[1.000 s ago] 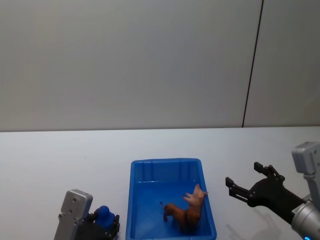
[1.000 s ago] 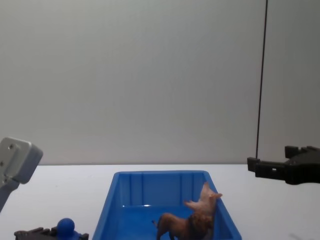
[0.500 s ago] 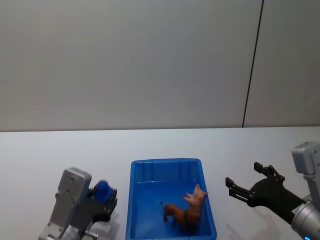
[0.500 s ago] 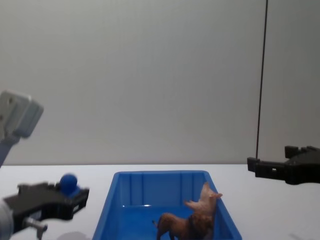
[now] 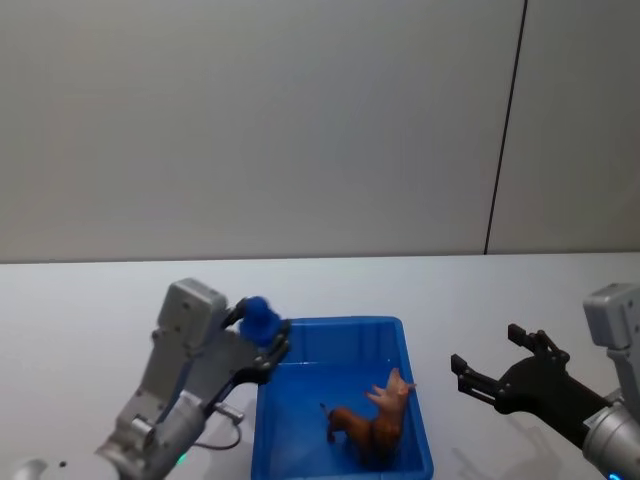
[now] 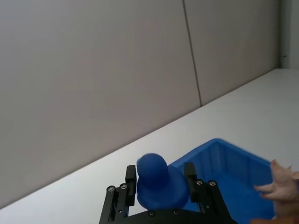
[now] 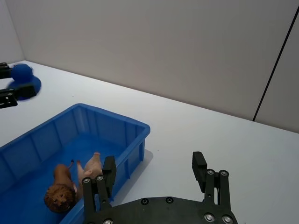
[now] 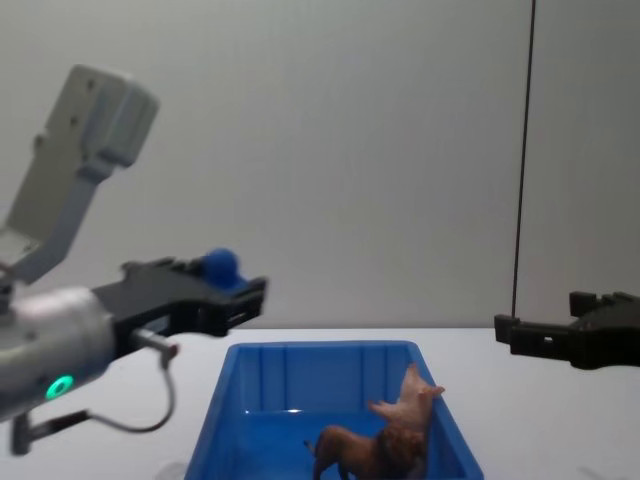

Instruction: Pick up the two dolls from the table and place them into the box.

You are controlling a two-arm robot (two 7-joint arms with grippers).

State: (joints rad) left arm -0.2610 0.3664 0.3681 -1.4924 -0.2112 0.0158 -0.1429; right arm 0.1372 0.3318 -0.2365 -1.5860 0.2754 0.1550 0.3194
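Both dolls lie inside the blue box (image 5: 330, 324): the pale pink pig (image 5: 392, 390) leans on the brown lion (image 5: 362, 432) at the box's right near side. My left gripper (image 5: 262, 332) hovers over the box's far left corner, shut on a small blue round-headed figure (image 5: 260, 318). The chest view shows that figure (image 8: 220, 264) held well above the box rim (image 8: 300, 350). My right gripper (image 5: 485, 350) hangs open to the right of the box, nothing between its fingers. The right wrist view shows the pig (image 7: 91, 169) and lion (image 7: 60, 193) in the box (image 7: 117, 123).
The white table (image 5: 80, 320) spreads wide on both sides of the box. A plain grey wall with a dark vertical seam (image 5: 505, 130) stands behind it.
My left gripper has risen from the table's near left with the blue figure and swung right, up to the box's far left corner. The right arm and the dolls have not moved.
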